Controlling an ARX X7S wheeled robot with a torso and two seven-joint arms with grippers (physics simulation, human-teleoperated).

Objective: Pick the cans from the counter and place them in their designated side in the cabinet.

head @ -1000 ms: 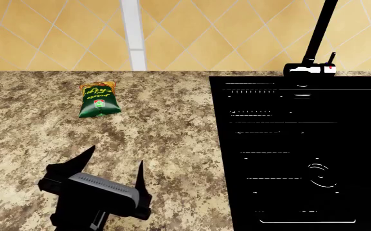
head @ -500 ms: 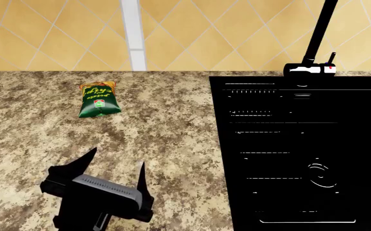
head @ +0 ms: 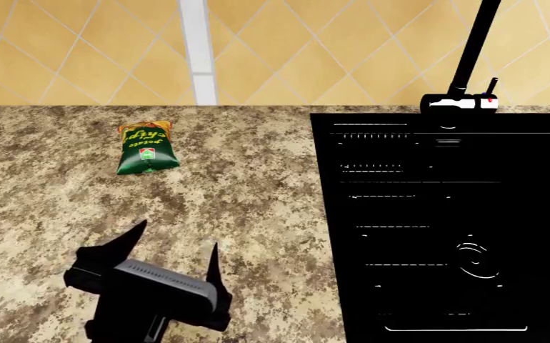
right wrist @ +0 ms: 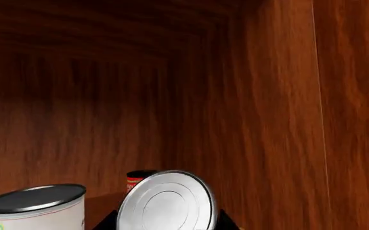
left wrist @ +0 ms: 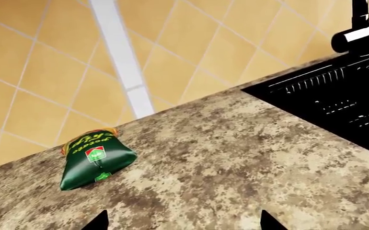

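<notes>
Left gripper (head: pixel 175 246), jaws spread and empty, has slid slightly nearer over the counter (head: pixel 256 207); chip bag (head: pixel 146 148) unmoved. Inside the cabinet (right wrist: pixel 287 96), right gripper's state cannot tell; silver-topped can (right wrist: pixel 167 201), white can (right wrist: pixel 36 207) beside

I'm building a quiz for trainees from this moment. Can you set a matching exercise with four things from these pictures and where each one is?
Things:
1. chip bag
2. white can
3. tap
4. left gripper

Places:
A. inside the wooden cabinet
B. at the back of the black sink
C. lying on the counter near the tiled wall
D. over the counter's front part, jaws apart

Pairs: 1-C, 2-A, 3-B, 4-D
</notes>
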